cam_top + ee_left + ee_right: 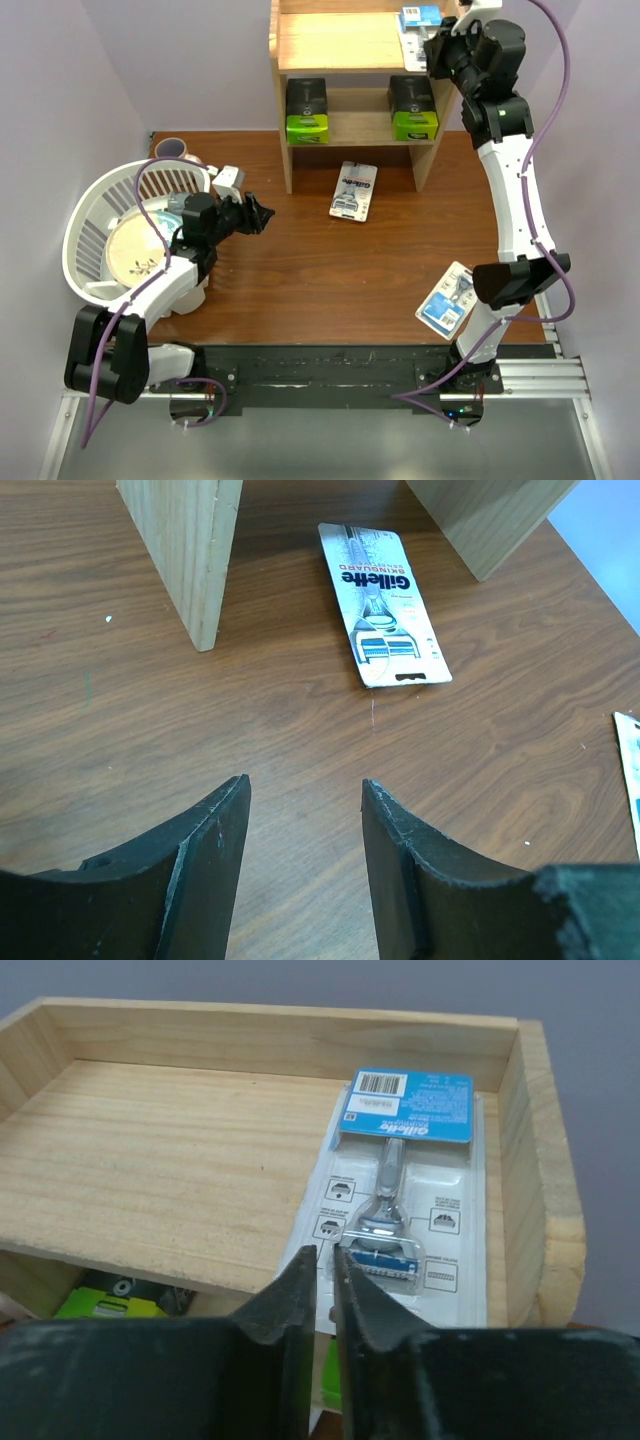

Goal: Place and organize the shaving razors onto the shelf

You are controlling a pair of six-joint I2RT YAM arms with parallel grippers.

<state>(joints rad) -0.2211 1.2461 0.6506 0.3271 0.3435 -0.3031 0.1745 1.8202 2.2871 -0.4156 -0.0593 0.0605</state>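
While the left gripper (305, 785) gapes empty by the left edge of the counter (300, 290), the right gripper (325, 1260) hovers nearly closed, empty, over a blister card (400, 1190) on the shelf (170, 1150).

Looking down on a dark brown wood-grain table (300, 270), stretching from side to side. Closing it in at the left, back and right with plain pale-lavender walls (180, 60), meeting in a corner at the far left. Spreading soft, even light over the boards, throwing only faint shadows and a dull sheen. Showing a few pale specks and fine scratches in the grain up close. Dropping past the near edge to a flat grey surface (300, 455).
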